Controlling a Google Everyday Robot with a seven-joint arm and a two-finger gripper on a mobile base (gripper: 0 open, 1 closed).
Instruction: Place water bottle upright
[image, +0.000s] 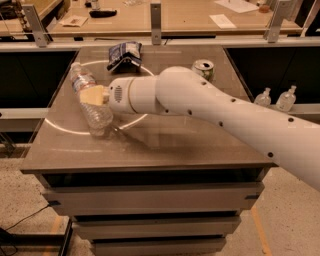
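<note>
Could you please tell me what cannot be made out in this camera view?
- Water bottle: tilted at the table's left. Its middle is hidden by the gripper, and its base contact is unclear.
- Can: the lower part is hidden by the arm.
- Chip bag: the print is too small to read.
- Arm: cut off by the right edge.
</note>
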